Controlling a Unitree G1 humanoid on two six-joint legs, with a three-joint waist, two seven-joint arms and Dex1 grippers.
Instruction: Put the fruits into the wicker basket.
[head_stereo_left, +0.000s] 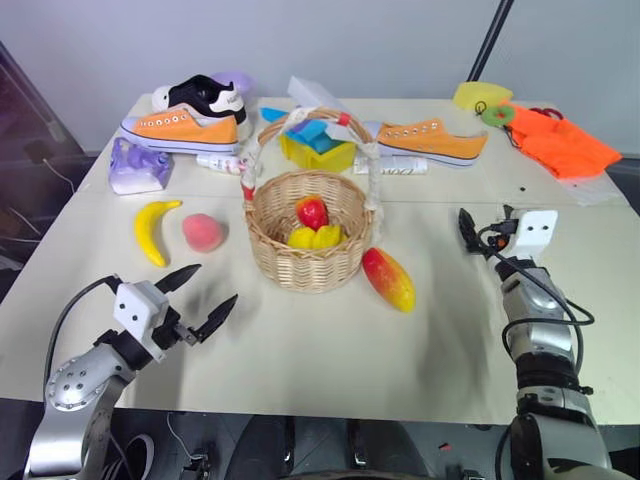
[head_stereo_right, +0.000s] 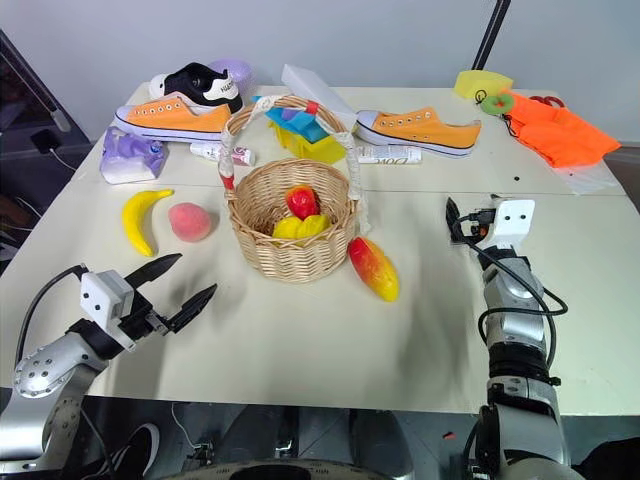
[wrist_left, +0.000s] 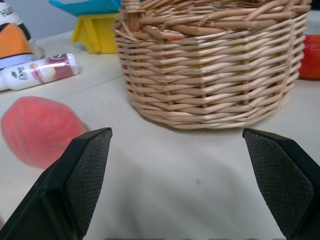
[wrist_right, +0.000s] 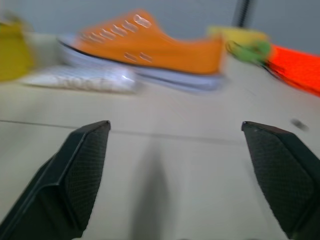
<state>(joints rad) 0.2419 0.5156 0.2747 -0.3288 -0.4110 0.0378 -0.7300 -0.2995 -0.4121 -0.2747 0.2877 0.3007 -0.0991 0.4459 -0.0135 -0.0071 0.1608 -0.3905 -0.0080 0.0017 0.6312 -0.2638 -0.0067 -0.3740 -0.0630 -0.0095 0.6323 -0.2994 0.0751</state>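
The mango (head_stereo_left: 389, 279) lies on the table against the wicker basket (head_stereo_left: 306, 262), its long axis slanting away from the basket's foot, inboard of the right gripper (head_stereo_left: 466, 232), whose jaws stand released and empty. The peach (head_stereo_left: 204, 232) and banana (head_stereo_left: 153, 230) lie ahead of the left gripper (head_stereo_left: 198, 298), also spread wide and empty. By my reckoning each arm is nearer its own side's fruit.

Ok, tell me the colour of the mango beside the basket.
The mango is red blending into yellow, clearest in the left eye view.
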